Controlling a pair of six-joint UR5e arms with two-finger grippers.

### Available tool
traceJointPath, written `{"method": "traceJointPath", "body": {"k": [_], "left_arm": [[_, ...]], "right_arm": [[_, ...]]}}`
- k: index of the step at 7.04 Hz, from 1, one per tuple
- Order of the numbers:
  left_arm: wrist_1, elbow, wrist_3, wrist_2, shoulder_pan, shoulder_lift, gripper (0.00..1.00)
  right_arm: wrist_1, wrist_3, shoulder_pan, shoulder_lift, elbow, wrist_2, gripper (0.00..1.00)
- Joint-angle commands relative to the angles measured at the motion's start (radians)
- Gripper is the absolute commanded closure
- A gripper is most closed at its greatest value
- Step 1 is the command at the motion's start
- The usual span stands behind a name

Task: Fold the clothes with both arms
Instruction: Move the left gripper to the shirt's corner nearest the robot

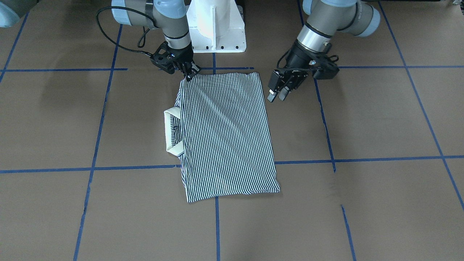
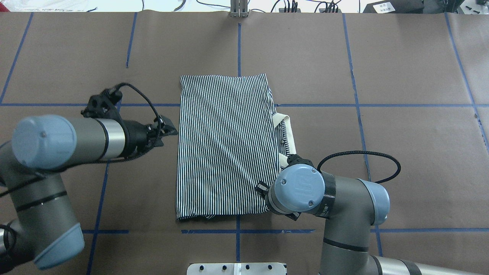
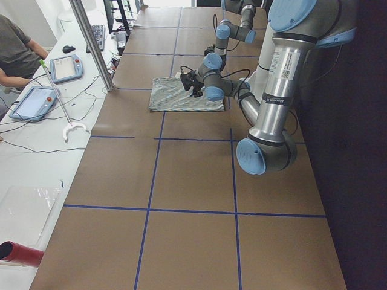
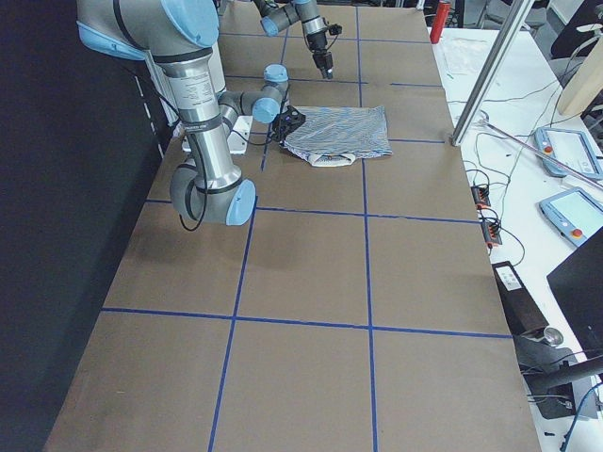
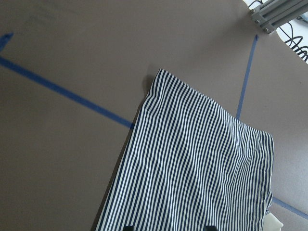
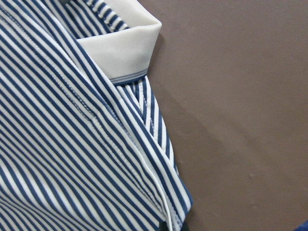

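Note:
The striped polo shirt (image 1: 224, 134) lies folded into a flat rectangle on the brown table, its cream collar (image 1: 170, 132) sticking out at one long side. It also shows in the overhead view (image 2: 225, 145). My right gripper (image 1: 189, 74) is shut on the shirt's corner nearest the robot, on the collar side. In the right wrist view the hem (image 6: 159, 144) and collar (image 6: 120, 48) fill the left half of the frame. My left gripper (image 1: 278, 95) is open and empty, hovering just off the shirt's other long edge. In the left wrist view the shirt (image 5: 202, 163) lies ahead.
The white pedestal base (image 1: 217, 25) stands just behind the shirt. Blue tape lines (image 1: 217, 224) cross the brown table. A side bench with tablets (image 3: 66, 66), cables and a metal post (image 3: 91, 42) runs along the operators' side, where a seated person (image 3: 15, 51) shows.

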Motion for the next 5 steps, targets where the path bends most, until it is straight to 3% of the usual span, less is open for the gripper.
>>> {"method": "traceJointPath", "body": {"k": [1,5], "left_arm": [[0.106,-0.015,-0.087,0.126,0.179,0.021,0.42],[0.130,0.025,-0.114,0.157,0.296,0.029,0.45]], "right_arm": [[-0.001,0.001,-0.003,-0.008,0.008,-0.001,1.00],[-0.001,0.001,-0.008,-0.008,0.009,-0.002,1.00]]}}
